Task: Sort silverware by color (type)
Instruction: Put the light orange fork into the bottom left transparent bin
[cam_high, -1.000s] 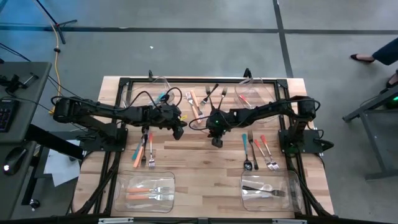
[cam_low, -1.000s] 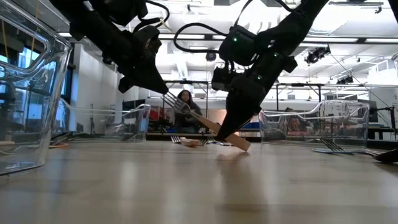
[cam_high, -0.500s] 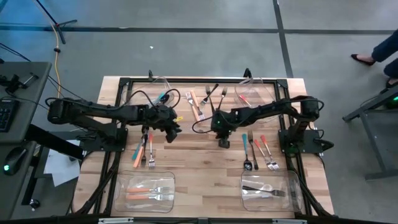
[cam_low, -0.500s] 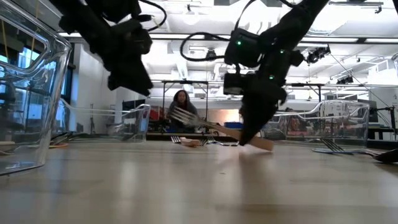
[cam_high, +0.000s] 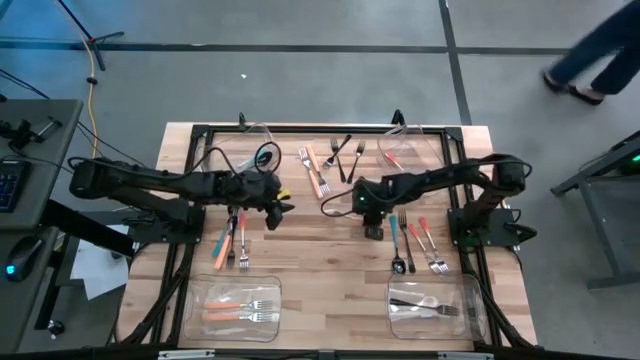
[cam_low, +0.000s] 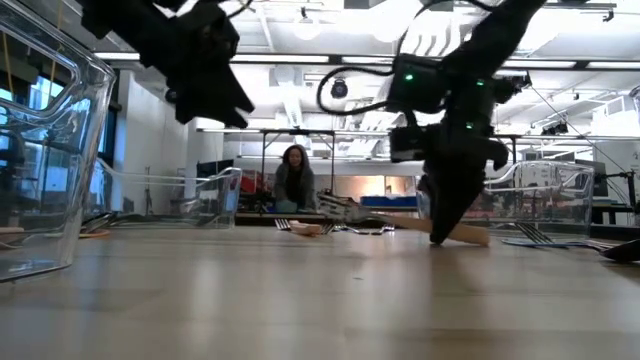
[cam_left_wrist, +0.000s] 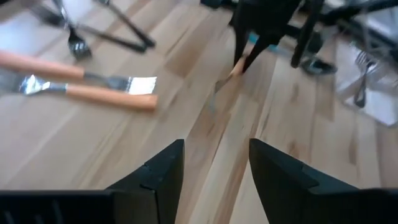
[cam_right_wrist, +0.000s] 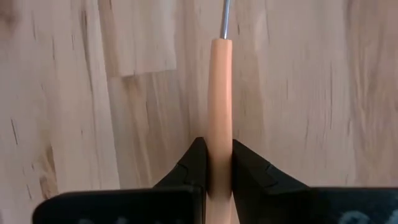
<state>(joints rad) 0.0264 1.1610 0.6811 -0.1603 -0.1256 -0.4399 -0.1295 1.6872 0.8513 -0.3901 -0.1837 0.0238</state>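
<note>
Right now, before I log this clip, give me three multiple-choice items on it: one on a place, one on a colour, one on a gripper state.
1. Where is the right gripper?
A. Over the table's middle, beside the teal-handled piece
B. Inside the near right bin
C. Off the table's far edge

2. What colour is the handle in the right gripper?
A. Teal
B. Black
C. Pale orange

3. What state is the left gripper in?
A. Shut on a spoon
B. Open and empty
C. Shut on a bin's rim

Answers:
1 A: the high view shows the right gripper next to the teal-handled piece, apart from the near right bin.
2 C: the right wrist view shows the orange-handled fork pinched between the fingers.
3 B: the left wrist view shows the left gripper with bare wood between its fingers.
</note>
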